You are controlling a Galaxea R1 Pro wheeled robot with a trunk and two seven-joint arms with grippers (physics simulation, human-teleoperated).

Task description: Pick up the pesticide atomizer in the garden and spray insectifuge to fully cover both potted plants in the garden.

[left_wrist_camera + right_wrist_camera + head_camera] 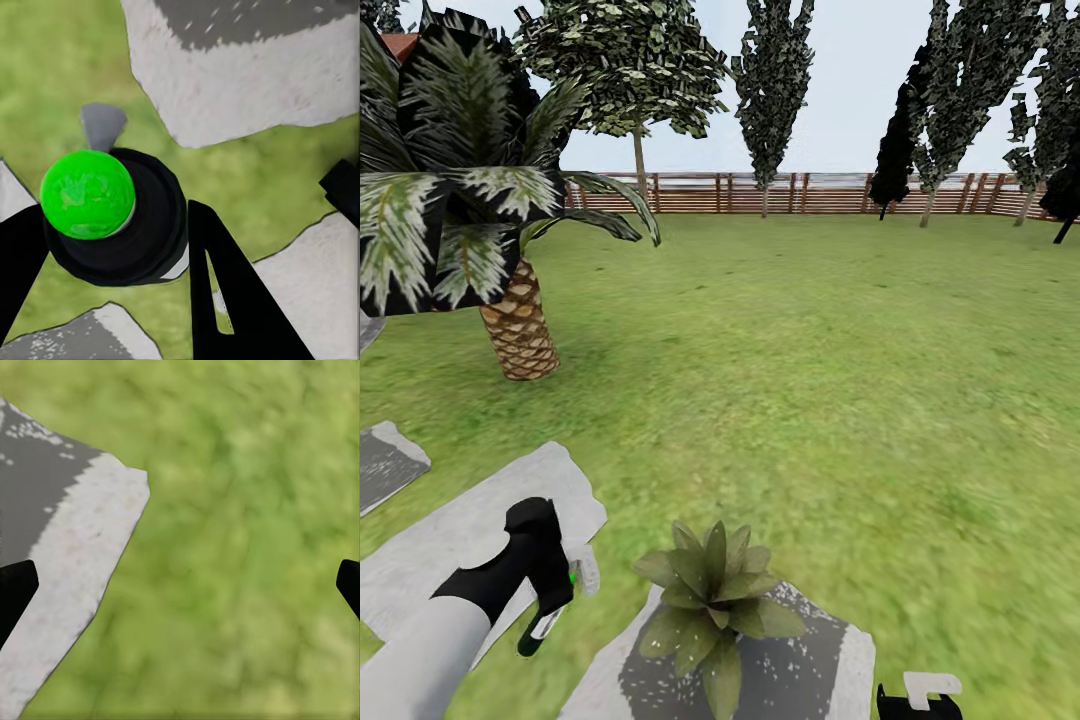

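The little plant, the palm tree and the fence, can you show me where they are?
Little plant [712, 592], head view, on the middle of its green leaves.
Palm tree [518, 330], head view, on its scaly brown trunk.
Fence [820, 193], head view, on the brown slats at the far edge of the lawn.

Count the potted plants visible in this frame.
1. A potted plant sits on a grey stepping stone at the head view's bottom centre, between the two arms. A second may lie outside the frame.
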